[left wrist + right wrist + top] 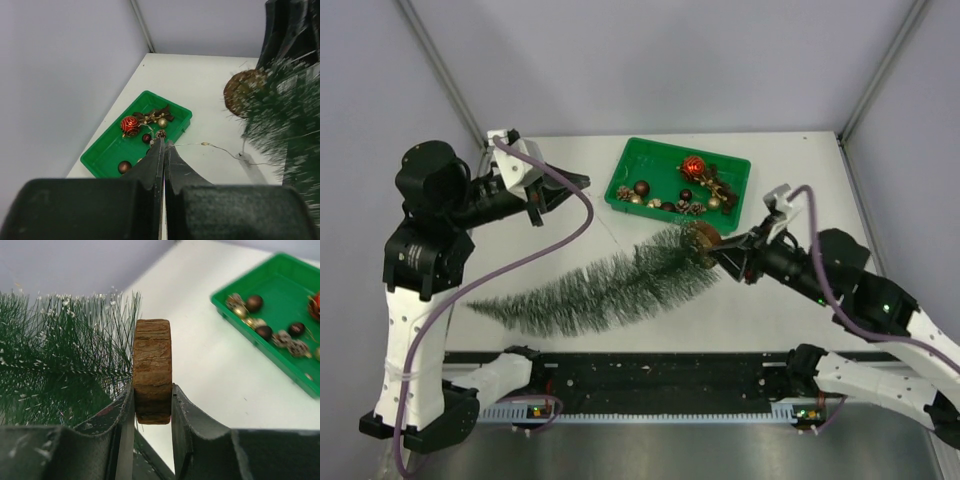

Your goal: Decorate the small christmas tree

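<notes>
The small christmas tree point(590, 290) is held on its side above the table, tip to the left. My right gripper point(712, 252) is shut on its round wooden disc base point(152, 365), one finger on each flat face. The base also shows in the left wrist view point(242, 90). My left gripper point(582, 182) is shut, held above the table left of the green tray point(616, 192). A thin light wire point(202, 144) runs out from between its fingertips point(158, 150) to a small clear box point(250, 167) on the table.
The tray holds a red ball point(694, 165), brown balls, pine cones and a brown sprig. Grey walls close in the table at the left, back and right. The black arm rail point(650, 380) runs along the near edge.
</notes>
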